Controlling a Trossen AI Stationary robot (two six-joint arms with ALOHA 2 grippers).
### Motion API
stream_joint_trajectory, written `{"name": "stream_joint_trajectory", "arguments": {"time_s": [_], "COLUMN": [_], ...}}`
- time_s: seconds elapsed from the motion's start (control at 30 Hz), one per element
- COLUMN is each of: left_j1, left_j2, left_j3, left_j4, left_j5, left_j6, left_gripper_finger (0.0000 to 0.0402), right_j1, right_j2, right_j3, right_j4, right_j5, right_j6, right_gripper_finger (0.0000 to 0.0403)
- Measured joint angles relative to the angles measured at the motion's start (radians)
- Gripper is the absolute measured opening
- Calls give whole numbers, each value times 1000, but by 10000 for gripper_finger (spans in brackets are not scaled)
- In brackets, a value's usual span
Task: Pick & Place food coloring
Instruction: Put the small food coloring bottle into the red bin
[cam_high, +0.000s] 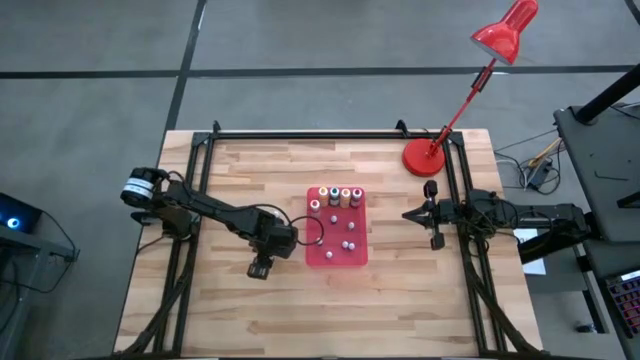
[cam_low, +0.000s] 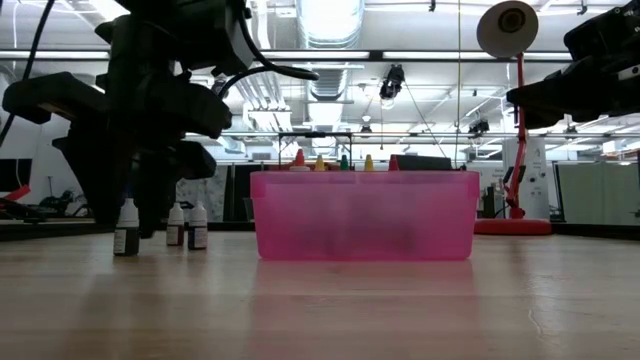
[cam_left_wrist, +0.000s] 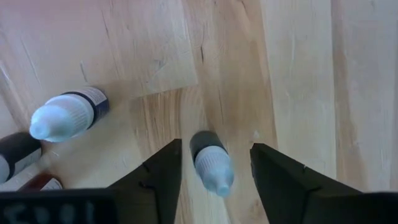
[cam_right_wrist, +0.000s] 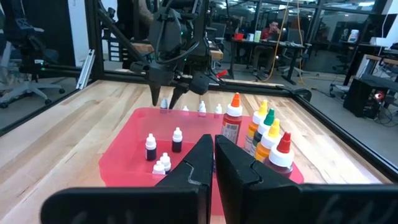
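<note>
Pale-capped bottle (cam_left_wrist: 211, 163) between left gripper (cam_left_wrist: 214, 171) jaws, prob. ungripped; hidden overhead.

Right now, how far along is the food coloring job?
Partly done: several small bottles already stand in the red tray. In hand: the left gripper straddles one bottle on the table, fingers not yet touching it. Left: other bottles outside the tray. The right gripper waits shut.
</note>
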Motion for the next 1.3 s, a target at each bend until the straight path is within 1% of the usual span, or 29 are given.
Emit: {"name": "stream_joint_trajectory", "arguments": {"time_s": [0.67, 0.93, 1.17, 1.3], "left_j1": [1, 1, 8, 17], "left_j2": [0, 0, -4, -11], "left_j3": [0, 30, 117, 181], "left_j4": [0, -15, -97, -129], "left_j5": [-5, -14, -55, -58], "left_j6": [-1, 1, 34, 62], "left_gripper_finger": [56, 56, 56, 56], "right_j1": [0, 0, 0, 0], "right_j2": [0, 0, 0, 0], "right_j3": [0, 0, 0, 0], "right_j4": [0, 0, 0, 0], "right_j5": [0, 0, 0, 0], "right_j6": [-2, -2, 1, 0], "right_gripper_finger": [9, 9, 9, 9]}}
